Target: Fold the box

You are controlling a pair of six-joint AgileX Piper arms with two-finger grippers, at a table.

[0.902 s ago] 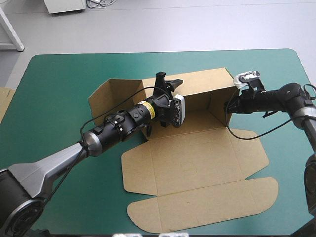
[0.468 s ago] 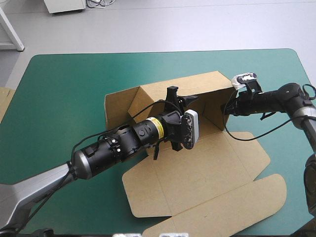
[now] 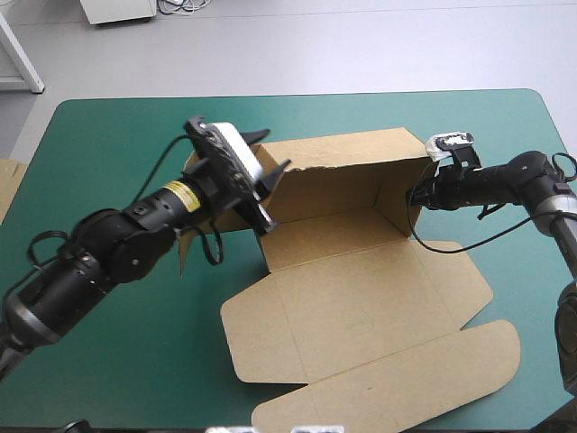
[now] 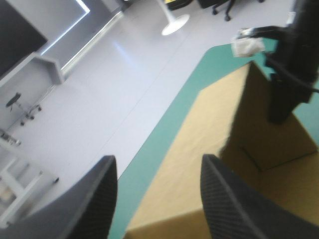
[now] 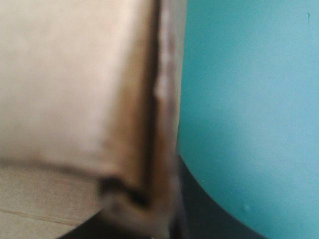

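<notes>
Two walls of the brown box (image 3: 361,298), at the worktop's (image 3: 108,153) centre, stand raised; the right claw (image 3: 416,194) clamps its right-hand corner, while the left claw (image 4: 157,162) hangs released above the left end, whose wall likely needs raising next.

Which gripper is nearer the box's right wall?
Right. The right gripper grips that wall of the box; the left gripper is open at the back wall's far end.

1. You see the box (image 3: 361,298) as matt brown board, ragged along its far wall's top edge.
2. The teal-green cover (image 3: 108,153) looks smooth and matt.
3. The fingers (image 4: 227,199) of your left gripper (image 4: 157,159) show a finely dotted, matt black surface.
</notes>
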